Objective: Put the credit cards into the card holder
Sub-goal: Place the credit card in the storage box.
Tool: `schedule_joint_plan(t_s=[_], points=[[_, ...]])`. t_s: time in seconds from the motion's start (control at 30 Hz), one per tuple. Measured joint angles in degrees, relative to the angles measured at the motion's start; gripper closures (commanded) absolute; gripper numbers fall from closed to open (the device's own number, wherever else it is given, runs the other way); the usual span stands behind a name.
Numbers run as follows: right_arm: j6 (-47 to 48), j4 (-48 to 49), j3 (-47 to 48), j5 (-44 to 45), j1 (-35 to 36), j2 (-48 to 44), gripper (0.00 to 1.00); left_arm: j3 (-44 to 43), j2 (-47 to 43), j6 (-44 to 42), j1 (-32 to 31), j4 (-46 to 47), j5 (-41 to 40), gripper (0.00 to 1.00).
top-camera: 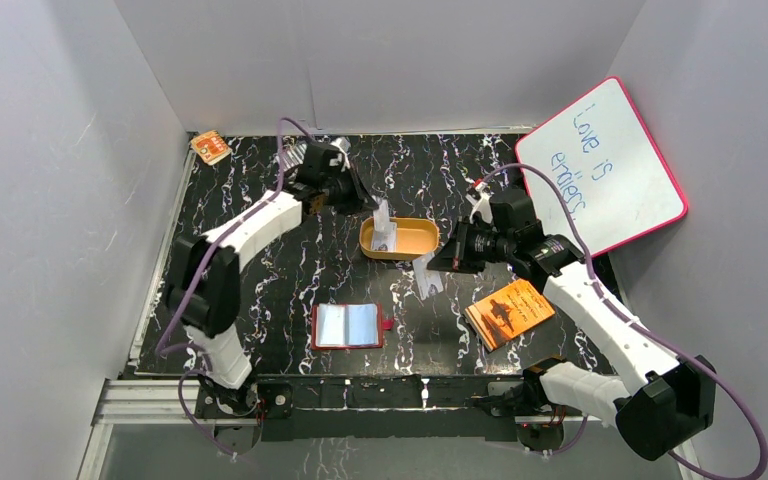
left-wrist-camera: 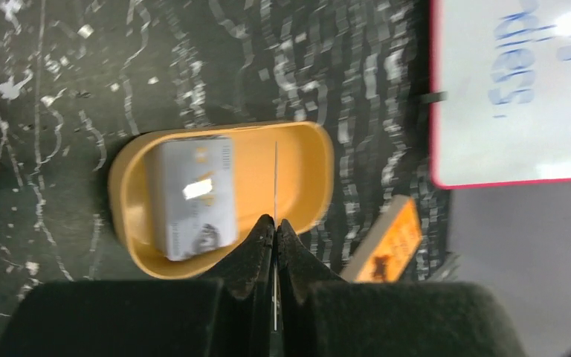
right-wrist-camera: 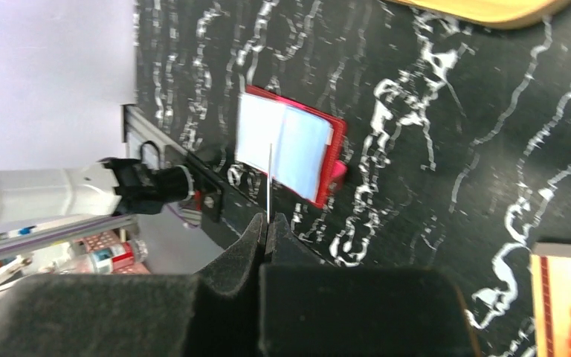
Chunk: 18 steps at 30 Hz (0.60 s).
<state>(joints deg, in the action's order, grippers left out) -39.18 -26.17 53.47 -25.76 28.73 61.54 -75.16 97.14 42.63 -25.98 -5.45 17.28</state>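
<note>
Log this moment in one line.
left end effector: shut on first card over tin; right end effector: shut on second card; card holder: open; tin: holds stack of cards

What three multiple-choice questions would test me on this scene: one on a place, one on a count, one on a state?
1. Where is the card holder? A by the far wall; B on the near side, close to the robot; C in the far right corner.
2. In how many places do credit cards show? A one; B three; C five.
3. The card holder is: A open; B shut; C standing on end.

Answers:
B: it lies lowest in the top view.
B: one in the left gripper, one in the right gripper, a stack in the orange tin.
A: its pale pockets show.
</note>
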Motion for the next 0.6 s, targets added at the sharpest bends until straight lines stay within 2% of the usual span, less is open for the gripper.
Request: schedule_joint_plan(t_s=[0.17,0.27,0.6], points=[[2.3,-3.8,-1.9,2.6,-0.2,-0.1,1.00,-7.0,12.0,-5.5,0.3,-7.7,2.0,1.00],[3.3,-4.3,-1.9,3.1,-0.3,-0.1,1.00,-11.0,16.3,-7.3,0.7,-9.9,3.4,1.00],[4.9,-4.3,-1.9,3.1,-0.7,0.2,1.00,-13.5,19.7,-9.3,3.0,-11.5,9.2,1.00]])
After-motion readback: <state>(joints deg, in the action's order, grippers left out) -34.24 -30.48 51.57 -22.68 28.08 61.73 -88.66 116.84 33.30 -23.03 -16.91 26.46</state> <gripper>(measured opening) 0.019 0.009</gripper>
